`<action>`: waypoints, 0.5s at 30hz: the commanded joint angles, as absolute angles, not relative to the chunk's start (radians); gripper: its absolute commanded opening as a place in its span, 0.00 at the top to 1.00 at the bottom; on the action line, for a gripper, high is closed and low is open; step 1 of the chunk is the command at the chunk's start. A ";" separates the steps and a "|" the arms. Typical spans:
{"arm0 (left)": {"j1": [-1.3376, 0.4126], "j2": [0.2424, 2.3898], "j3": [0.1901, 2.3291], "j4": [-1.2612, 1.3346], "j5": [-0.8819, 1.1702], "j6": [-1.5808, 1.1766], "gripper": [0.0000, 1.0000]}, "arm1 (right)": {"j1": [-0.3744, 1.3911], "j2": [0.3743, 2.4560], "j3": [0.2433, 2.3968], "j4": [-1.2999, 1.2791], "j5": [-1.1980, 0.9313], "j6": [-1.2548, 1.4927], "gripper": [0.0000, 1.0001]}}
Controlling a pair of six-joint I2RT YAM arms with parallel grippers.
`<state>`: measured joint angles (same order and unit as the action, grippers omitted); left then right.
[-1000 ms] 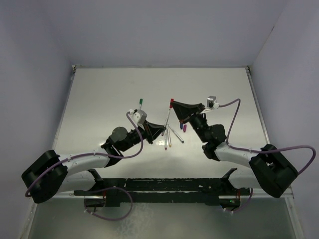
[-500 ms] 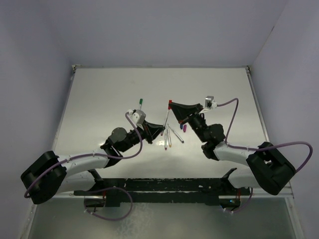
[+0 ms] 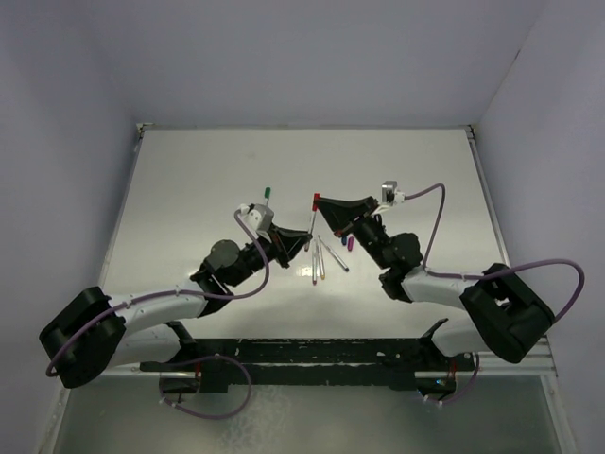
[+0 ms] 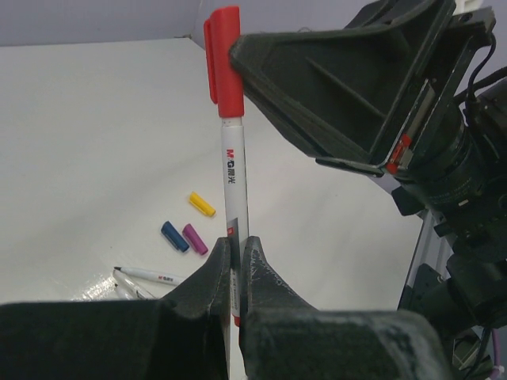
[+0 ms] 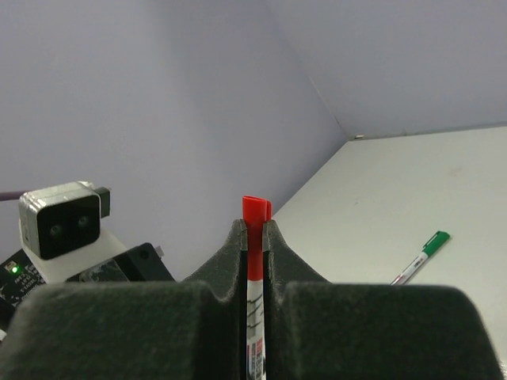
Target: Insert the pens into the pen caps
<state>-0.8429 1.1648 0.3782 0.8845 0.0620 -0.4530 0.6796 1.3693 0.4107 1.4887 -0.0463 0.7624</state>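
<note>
Lilac walls [image 3: 312,66] on three sides, with a white desk [image 3: 189,180] between them. Both arms reached in to meet over the middle of the desk.

The left gripper [image 4: 236,252] was clamped on the lower barrel of the red pen [image 4: 232,170] and held it upright, off the desk. The right gripper [image 5: 253,236] was closed on the red cap [image 4: 224,55] at the top of the same pen. The cap sat over the pen's end, in line with the barrel. Whether it was pressed fully home I could not tell.

Progress, judged from the layout:
- The green pen [image 3: 268,196] lay alone on the far side of the desk, behind the left gripper, with its cap on. Counted as done.
- The red pen was in hand, with the cap on or nearly so.
- Loose pens [image 3: 322,260], three as best I could count, lay bunched on the desk just in front of the grippers. They looked uncapped.
- A yellow cap [image 4: 201,204], blue cap [image 4: 174,237] and purple cap [image 4: 195,239] lay near those pens. Blue and purple were side by side, yellow a little apart.

So roughly two of five were dealt with and three were left.

Look of the pens: thin white barrels, straight, with small red and black print along the side. The red cap was short with a clip, glossy plastic. The loose caps were stubby, far shorter than a pen.
</note>
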 commanded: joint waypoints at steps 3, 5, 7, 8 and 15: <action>-0.828 1.131 0.490 0.995 0.058 -0.421 1.00 | 0.683 1.386 0.446 1.442 -0.100 0.738 1.00; -0.818 1.124 0.527 0.948 0.064 -0.388 1.00 | 0.684 1.385 0.454 1.406 -0.112 0.727 1.00; -0.806 1.120 0.561 0.906 0.071 -0.363 1.00 | 0.685 1.384 0.463 1.361 -0.125 0.714 1.00; -0.799 1.121 0.572 0.902 0.076 -0.358 1.00 | 0.685 1.382 0.471 1.329 -0.131 0.707 1.00; -0.727 1.137 0.628 0.890 0.117 -0.368 1.00 | 0.715 1.356 0.547 1.023 -0.075 0.618 1.00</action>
